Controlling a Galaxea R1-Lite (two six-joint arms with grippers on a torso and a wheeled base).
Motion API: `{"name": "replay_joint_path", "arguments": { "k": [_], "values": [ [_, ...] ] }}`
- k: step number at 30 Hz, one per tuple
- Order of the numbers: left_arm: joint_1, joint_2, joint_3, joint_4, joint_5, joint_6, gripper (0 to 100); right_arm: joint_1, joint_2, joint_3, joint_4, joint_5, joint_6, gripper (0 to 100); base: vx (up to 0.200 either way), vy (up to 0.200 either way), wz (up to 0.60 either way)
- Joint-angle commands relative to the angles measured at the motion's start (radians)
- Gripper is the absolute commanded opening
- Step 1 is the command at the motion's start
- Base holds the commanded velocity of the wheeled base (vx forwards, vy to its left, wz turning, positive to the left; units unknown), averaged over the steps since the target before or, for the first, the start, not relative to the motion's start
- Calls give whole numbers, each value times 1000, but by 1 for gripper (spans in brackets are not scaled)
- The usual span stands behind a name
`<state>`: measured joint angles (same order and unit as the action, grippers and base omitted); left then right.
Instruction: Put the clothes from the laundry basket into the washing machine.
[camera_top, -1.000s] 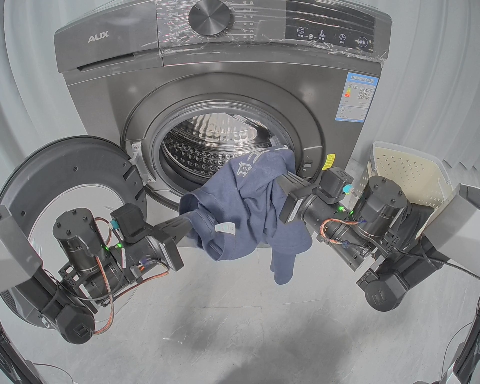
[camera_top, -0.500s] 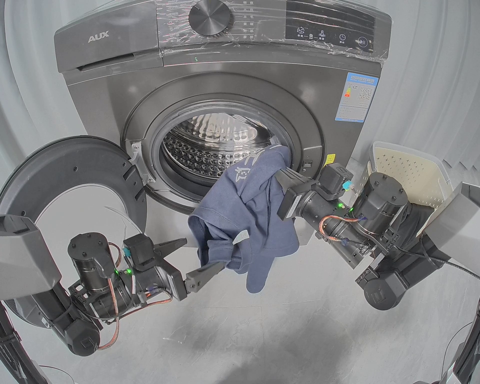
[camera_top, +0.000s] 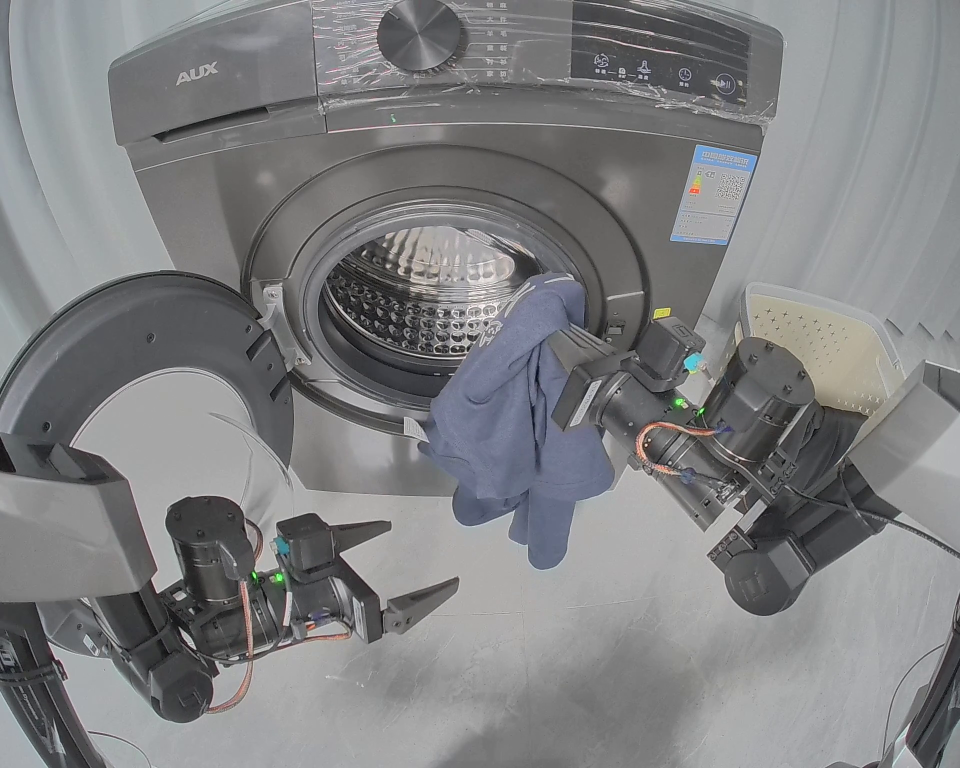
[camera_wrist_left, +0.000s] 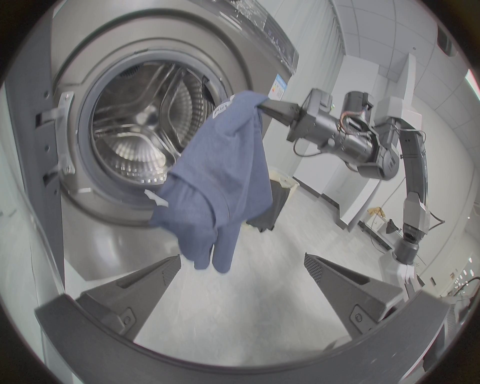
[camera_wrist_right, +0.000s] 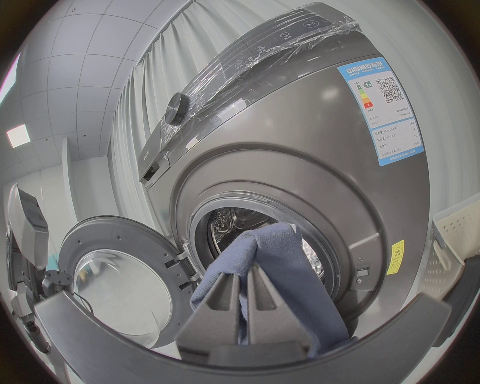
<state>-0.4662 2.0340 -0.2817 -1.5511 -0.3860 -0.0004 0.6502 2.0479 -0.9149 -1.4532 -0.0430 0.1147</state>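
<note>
Slate-blue cotton garment (camera_top: 515, 420), pinched at its top fold by the right hand (camera_top: 560, 345), fingers pressed together on the cloth. Hangs with its long axis vertical, top at the right rim of the round steel drum opening (camera_top: 430, 290), loose end pointing straight down at the pale grey floor (camera_top: 560, 640) without touching it. Drapes across the lower right part of the opening, outside the drum, a small white label on its left edge.

Differs from a second ago: then spread sideways between both hands, lower left corner in the left hand (camera_top: 420, 555); now let go there, swung in and narrowed into one hanging fold under the right hand. Left hand lowered and pulled back toward the floor, fingers wide apart, holding nothing, well apart from the cloth.

Grey front-loading washing machine (camera_top: 450, 170) behind, its round dark door (camera_top: 130, 340) swung fully open to the left, clear of the opening. Left and upper parts of the opening unobstructed. Cream perforated plastic laundry basket (camera_top: 830, 340) on the right, partly hidden behind the right arm. Open floor under the garment and between the hands.
</note>
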Motion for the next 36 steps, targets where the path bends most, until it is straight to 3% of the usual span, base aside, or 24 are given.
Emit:
{"name": "replay_joint_path", "arguments": {
  "k": [1, 14, 30, 36],
  "values": [
    [-5, -43, -99, 0, 13, -15, 100, 11, 2, 4, 2, 0, 0, 0, 0, 0, 0],
    [-32, 89, -425, 2, 62, -27, 100, 46, 3, -1, 13, -2, 0, 0, 0, 0, 0],
    [-68, 213, -590, 3, 71, -33, 100, 78, 3, 25, 13, -5, 0, 0, 0, 0, 0],
    [-89, 268, -629, 5, 76, -35, 100, 118, 2, 25, 14, -35, 8, 0, 0, 0, 0]
  ]
}}
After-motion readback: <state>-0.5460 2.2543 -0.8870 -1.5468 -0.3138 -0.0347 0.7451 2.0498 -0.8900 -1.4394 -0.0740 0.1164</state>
